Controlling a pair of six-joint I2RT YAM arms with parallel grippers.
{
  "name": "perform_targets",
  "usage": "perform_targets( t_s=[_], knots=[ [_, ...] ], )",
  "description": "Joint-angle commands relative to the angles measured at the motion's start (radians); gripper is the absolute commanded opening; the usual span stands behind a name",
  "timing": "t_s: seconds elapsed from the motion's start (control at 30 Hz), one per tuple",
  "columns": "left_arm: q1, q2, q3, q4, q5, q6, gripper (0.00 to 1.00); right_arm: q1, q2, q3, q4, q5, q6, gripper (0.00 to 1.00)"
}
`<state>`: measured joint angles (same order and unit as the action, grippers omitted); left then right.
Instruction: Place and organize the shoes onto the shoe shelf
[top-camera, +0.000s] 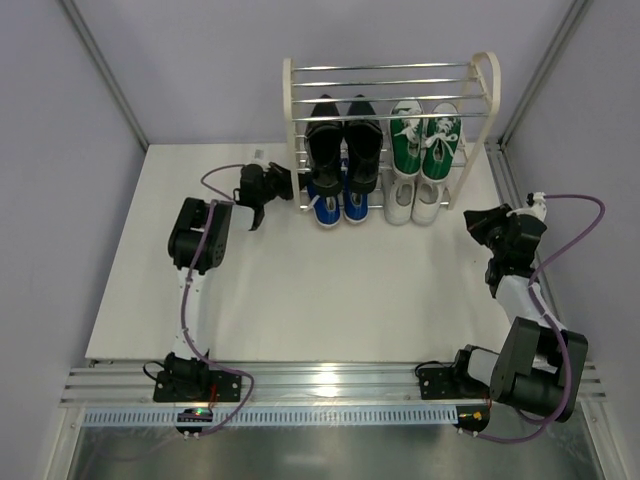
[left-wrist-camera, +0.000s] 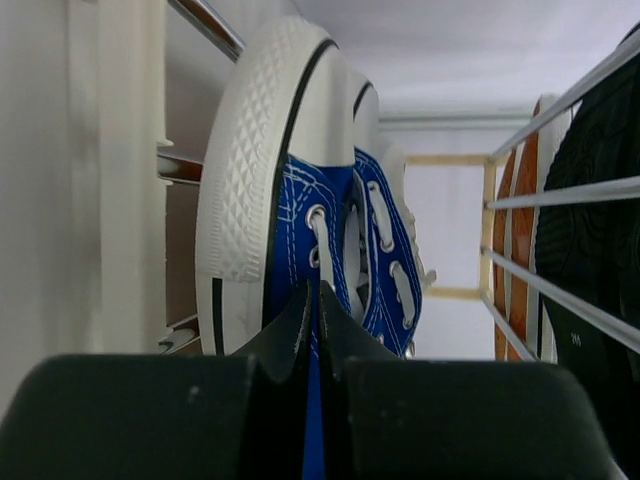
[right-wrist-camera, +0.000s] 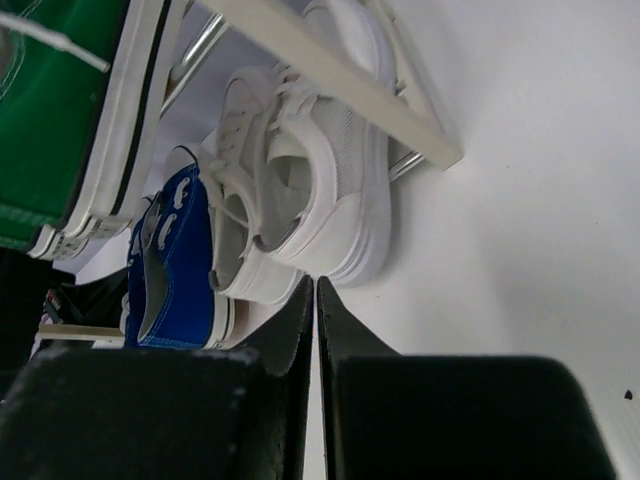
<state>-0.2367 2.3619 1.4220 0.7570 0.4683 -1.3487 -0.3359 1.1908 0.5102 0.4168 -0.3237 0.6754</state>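
A small three-tier shoe shelf (top-camera: 490, 90) of thin chrome rods between cream arched side frames stands at the far edge of the matte white tabletop (top-camera: 330, 290), and all four pairs sit on it. On the middle tier, the glossy black leather shoes (top-camera: 342, 140) are on the left and the green canvas sneakers (top-camera: 425, 145) with white laces and rubber toe caps are on the right. On the lower tier, the blue canvas sneakers (top-camera: 337, 205) lie under the black pair and the all-white sneakers (top-camera: 415, 200) under the green.

The left pincer (top-camera: 288, 183) is clenched with nothing between its black fingers. It sits just beside the shelf's left frame, with its tips close to a blue sneaker's diamond-patterned white toe cap; whether they touch cannot be told. The right pincer (top-camera: 472, 224) is also clenched and empty, well above the tabletop near the shelf's right frame, pointing at the thick-soled white pair.
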Motion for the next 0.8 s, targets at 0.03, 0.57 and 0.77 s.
perform_targets(
  t_s=[0.03,0.57,0.77],
  knots=[
    [-0.127,0.013,-0.041,0.073,0.043,-0.026,0.0,0.005,-0.069,-0.024,-0.009,-0.104,-0.063,0.04],
    [-0.256,0.042,-0.075,0.225,0.012,-0.139,0.0,0.317,-0.059,-0.159,0.105,0.034,-0.06,0.21],
    [-0.291,0.048,-0.043,0.26,0.003,-0.185,0.0,0.336,0.001,-0.183,0.204,0.13,0.044,0.56]
  ],
)
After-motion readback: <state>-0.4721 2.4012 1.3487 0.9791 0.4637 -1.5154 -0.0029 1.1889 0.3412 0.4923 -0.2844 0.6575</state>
